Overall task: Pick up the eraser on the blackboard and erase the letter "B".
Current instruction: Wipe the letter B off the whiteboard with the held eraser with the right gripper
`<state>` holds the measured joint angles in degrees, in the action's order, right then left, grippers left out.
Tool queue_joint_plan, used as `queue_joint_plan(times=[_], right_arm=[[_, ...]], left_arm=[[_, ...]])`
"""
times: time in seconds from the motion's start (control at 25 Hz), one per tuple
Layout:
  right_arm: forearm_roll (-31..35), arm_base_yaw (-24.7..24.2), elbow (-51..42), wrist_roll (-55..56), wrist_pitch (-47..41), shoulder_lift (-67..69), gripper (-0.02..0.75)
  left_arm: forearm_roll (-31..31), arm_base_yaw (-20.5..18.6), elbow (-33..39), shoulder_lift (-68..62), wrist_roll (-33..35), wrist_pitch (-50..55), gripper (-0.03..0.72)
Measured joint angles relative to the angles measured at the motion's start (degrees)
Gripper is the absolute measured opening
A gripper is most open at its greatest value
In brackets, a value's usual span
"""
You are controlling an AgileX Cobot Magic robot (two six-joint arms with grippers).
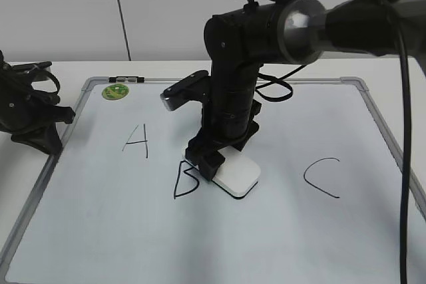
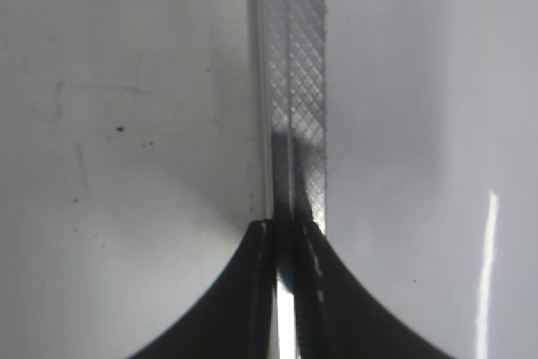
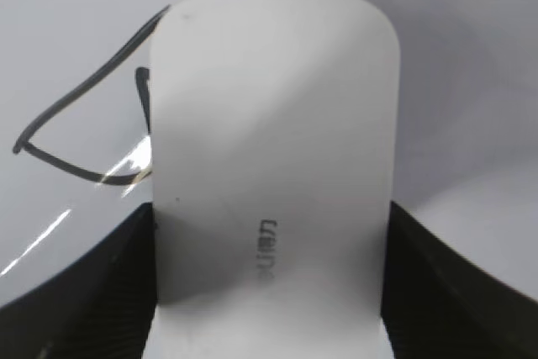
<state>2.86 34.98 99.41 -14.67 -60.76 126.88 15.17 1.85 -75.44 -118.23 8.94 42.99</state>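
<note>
Eraser in right gripper, long axis seemingly toward B.

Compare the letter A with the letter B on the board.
The letter A is complete and uncovered; the letter B has the eraser against its right side. A sits higher and further left, B lower, near the middle. Both are black marker strokes on the blackboard.
</note>
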Motion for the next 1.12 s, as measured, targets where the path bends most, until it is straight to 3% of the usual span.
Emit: queue_joint_plan(times=[0.36,0.84,1.12], right_arm=[[-1.1,0.7,2.3,-1.4,0.1,2.1,0.531],[-2.5,13.4,2.9,-2.0,0.5,2.6,0.531],[-2.9,14.6,2.9,-2.1,0.6,2.7,0.531]], left_arm=[[0.0,0.0,0.0,0.0,0.0,0.0,0.025],[0.0,0.0,0.0,0.0,0.0,0.0,0.025],[0.0,0.0,0.0,0.0,0.0,0.0,0.025]])
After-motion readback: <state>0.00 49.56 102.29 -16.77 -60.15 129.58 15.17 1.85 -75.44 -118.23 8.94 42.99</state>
